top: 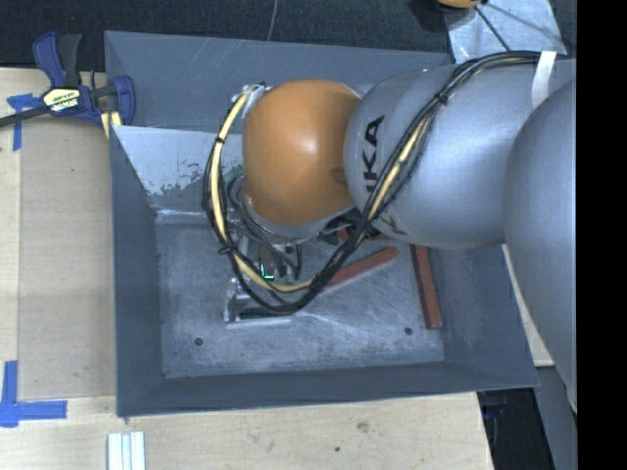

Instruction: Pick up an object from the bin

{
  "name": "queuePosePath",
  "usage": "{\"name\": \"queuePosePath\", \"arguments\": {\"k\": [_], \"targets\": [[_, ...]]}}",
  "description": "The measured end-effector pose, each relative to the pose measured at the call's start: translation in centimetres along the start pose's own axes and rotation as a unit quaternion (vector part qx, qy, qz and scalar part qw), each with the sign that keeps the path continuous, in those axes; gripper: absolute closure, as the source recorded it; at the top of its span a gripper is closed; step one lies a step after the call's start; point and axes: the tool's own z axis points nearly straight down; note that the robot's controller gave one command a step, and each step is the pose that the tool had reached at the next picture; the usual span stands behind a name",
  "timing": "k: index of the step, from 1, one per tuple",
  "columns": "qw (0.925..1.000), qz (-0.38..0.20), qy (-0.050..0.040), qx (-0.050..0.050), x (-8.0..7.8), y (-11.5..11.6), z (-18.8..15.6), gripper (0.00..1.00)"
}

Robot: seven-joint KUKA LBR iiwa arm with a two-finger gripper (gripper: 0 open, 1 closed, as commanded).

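**Tool down on the bin floor, a brown bar closest by**

The arm (460, 155) takes up the space to the right of the orange cover (294, 150) and bends down into the grey bin (137, 360), whose sloping walls ring the cover on every side. Directly below the cover, wrapped in yellow and black cables (220, 194), the tool (257, 297) sits low at the scuffed floor (196, 306). Whether it is open, closed or gripping something cannot be told, because the cover and cables hide its working end.

Two things lie below and to the right of the cover. The slanted brown bar (364, 265) is nearer and runs down-left toward the tool until the cables hide it. The upright brown bar (427, 290) lies farther right, close under the arm and near the foot of the wall.

Both look like stiff, light, narrow sticks lying flat on the floor. I judge such a bar best taken across its narrow width near the middle, so it does not swing. A hold near one end would probably tip it.

The floor is flat, worn metal, likely slick. To the left of the cover it is bare, so there is room to move. The upright bar has less space because it lies near the wall.
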Motion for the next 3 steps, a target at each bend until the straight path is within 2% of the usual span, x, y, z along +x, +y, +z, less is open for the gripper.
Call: {"name": "queuePosePath", "arguments": {"k": [1, 2, 3], "targets": [[1.0, 0.001, -0.004, -0.001, -0.2, -0.1, -0.4, 0.0], [0.9999, 0.012, -0.0071, -0.002, 0.9, -3.5, 4.1, 0.0], [0.9966, 0.082, -0.0043, -0.001, -2.4, -9.0, 10.4, 1.0]]}}
